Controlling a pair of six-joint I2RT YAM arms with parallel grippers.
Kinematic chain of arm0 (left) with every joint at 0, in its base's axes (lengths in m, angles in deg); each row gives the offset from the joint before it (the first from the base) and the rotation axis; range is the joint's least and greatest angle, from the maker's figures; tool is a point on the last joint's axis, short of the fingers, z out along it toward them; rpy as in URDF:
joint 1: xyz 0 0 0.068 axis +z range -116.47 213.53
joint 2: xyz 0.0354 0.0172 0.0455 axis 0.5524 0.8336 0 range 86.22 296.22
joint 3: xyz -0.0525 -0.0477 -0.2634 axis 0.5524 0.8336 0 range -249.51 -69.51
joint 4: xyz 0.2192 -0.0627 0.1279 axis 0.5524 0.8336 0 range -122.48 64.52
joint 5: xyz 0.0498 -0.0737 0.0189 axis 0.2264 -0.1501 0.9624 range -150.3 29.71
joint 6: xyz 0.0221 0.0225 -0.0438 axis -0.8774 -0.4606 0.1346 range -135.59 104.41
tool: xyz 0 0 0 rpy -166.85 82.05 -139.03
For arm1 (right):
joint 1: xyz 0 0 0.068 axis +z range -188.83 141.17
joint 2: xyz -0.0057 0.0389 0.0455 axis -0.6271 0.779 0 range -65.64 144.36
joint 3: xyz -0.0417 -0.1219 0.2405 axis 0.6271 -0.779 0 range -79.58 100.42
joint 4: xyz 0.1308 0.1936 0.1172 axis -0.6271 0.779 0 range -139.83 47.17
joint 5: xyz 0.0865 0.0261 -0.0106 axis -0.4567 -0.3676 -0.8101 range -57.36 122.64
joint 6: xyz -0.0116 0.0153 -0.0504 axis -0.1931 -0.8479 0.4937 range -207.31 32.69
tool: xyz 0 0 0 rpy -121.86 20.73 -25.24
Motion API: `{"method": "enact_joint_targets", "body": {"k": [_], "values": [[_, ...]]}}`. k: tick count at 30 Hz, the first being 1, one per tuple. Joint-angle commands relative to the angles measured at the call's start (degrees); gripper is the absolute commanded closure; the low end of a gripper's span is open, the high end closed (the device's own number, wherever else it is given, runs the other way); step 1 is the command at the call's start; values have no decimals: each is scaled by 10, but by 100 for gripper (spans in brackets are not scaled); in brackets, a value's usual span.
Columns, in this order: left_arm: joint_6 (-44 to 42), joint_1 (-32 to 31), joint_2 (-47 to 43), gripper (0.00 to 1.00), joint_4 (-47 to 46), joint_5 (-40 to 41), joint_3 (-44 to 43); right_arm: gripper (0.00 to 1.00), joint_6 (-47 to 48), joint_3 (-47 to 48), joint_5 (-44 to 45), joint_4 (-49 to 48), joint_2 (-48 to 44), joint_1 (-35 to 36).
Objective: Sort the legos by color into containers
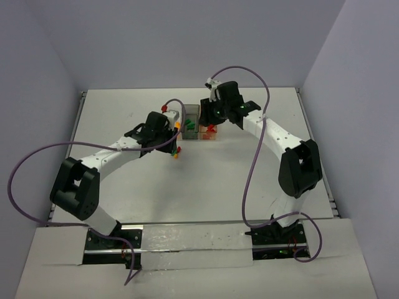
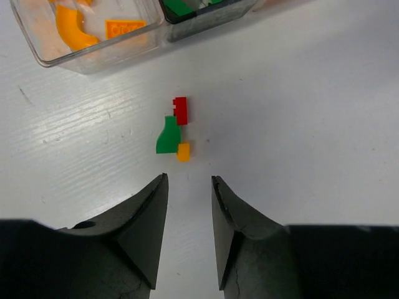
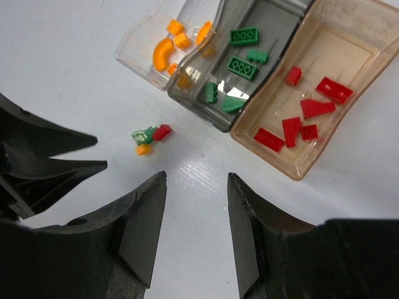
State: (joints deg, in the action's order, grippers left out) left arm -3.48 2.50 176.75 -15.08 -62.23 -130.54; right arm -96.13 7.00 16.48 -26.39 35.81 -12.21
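Note:
Three loose legos lie together on the white table: a red one (image 2: 181,110), a green one (image 2: 168,135) and a small orange one (image 2: 183,151). My left gripper (image 2: 189,180) hangs open just short of them, nothing between its fingers. The containers stand in a row: the clear bin (image 3: 134,47) holds orange pieces, the smoky grey bin (image 3: 277,25) holds green ones, and the amber bin (image 3: 349,47) holds red ones. My right gripper (image 3: 196,177) is open and empty, in front of the bins, with the loose legos (image 3: 149,137) to its left.
In the top view both arms reach toward the bins (image 1: 192,115) at the table's middle back, and the loose legos (image 1: 176,151) lie by the left gripper (image 1: 169,138). Purple cables loop off each arm. Grey walls close in the table.

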Motion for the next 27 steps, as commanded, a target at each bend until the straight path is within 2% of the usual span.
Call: {"method": "enact_joint_targets", "body": {"k": [1, 3, 5, 27], "values": [[11, -14, 20, 52, -6, 59, -16, 48, 9, -15, -10, -1, -36, -8], [6, -17, 34, 41, -1, 56, -22, 48, 8, -18, -12, -1, -38, -9], [-2, -20, 49, 40, 0, 54, -27, 48, 8, -18, -15, -1, -38, -11], [4, -41, 154, 41, -59, 99, -75, 48, 6, -55, -30, -15, -58, -23]]}}
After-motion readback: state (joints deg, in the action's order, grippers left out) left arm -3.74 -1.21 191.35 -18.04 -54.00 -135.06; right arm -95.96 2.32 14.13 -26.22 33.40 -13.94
